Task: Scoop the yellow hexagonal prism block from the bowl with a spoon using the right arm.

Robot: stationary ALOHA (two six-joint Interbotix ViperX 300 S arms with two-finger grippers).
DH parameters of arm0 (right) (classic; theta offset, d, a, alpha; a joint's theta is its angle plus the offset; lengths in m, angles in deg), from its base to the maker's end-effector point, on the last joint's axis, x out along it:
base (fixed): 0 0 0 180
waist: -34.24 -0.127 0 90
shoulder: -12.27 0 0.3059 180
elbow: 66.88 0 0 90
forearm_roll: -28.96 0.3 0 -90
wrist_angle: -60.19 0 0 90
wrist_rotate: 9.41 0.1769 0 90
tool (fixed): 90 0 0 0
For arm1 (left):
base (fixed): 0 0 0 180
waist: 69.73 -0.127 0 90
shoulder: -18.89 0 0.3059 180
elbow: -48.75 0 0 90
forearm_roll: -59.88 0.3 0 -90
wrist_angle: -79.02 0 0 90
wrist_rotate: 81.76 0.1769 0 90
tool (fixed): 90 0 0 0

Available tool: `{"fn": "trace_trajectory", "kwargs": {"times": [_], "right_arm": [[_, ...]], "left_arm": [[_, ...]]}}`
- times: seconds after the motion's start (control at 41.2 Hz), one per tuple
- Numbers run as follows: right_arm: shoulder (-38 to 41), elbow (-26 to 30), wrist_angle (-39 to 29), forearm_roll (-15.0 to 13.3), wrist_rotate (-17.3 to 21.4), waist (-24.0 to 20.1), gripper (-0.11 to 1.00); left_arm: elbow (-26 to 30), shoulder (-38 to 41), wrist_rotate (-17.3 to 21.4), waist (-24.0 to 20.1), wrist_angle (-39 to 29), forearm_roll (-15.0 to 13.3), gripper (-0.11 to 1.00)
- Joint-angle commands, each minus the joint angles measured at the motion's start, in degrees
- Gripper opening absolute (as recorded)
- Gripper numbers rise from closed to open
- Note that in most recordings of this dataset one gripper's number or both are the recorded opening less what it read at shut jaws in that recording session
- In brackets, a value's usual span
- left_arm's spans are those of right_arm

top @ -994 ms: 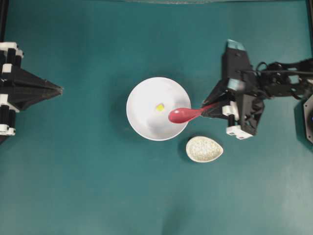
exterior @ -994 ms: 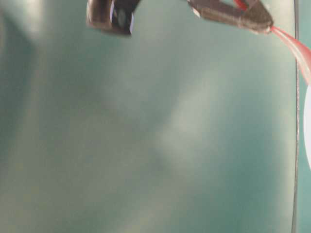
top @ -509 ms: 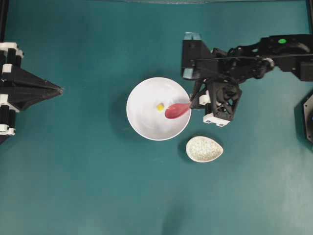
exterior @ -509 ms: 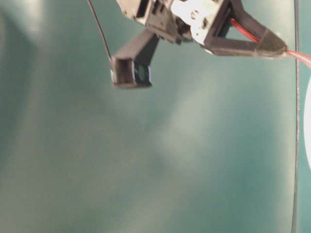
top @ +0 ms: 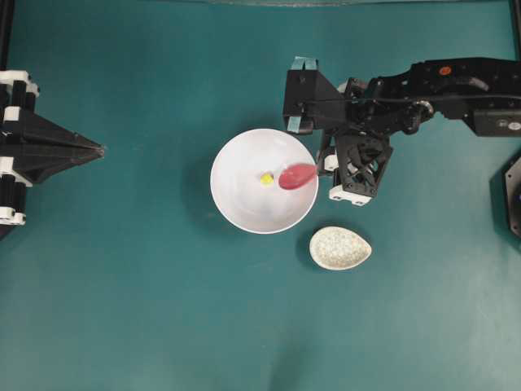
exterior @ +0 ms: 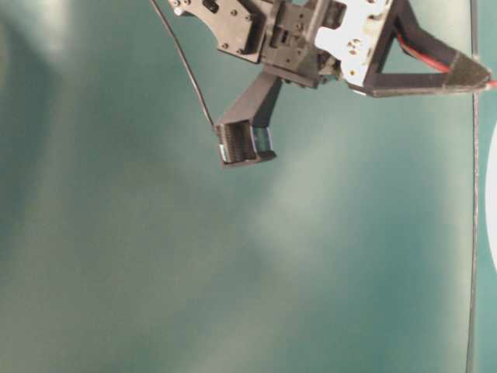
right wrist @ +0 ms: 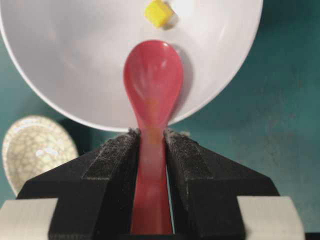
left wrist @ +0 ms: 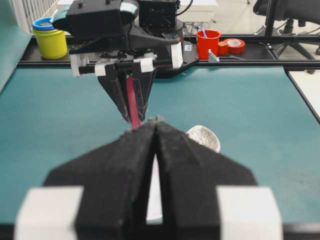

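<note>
- One tiny bright yellow hexagonal prism block (top: 266, 178) lies loose near the middle of the large glossy white bowl (top: 236, 204), which serves as the landmark for everything else.
- Over the bowl's right-hand part hangs the scoop of the glossy pink-red soup spoon (top: 298, 175), just beside the block but apart from it; in the right wrist view the block sits just beyond the scoop's tip, slightly off its line.
- At the bowl's right rim, the black right gripper (right wrist: 151, 145) has its padded jaws clamped on the spoon's short handle, so the hold is already in the proper place.
- Well to the left of the bowl, the matching black left gripper (left wrist: 156, 131) has its jaws pressed together on nothing.
- Just below and right of the bowl sits a small speckled teardrop-shaped dish (top: 339, 248).
- Judging by its look, the block is light, hard and smooth, so on the slick glazed surface it will likely skid ahead of the spoon's lip rather than ride up.
- Herding it against the bowl's sloping wall should help the scoop slide under.
</note>
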Motion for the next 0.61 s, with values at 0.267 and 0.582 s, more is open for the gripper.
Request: {"fn": "trace_trajectory", "kwargs": {"times": [0.267,0.582], "right_arm": [[1.4,1.8,3.7,-0.1,-0.3,-0.7,0.23],[3.1,2.3,7.1,-0.2,-0.4,-1.3,0.23]], "left_arm": [[1.0,0.3,0.1,-0.2,0.3,0.2,-0.01],[1.0,0.3,0.2,-0.2,0.3,0.2,-0.01]]}}
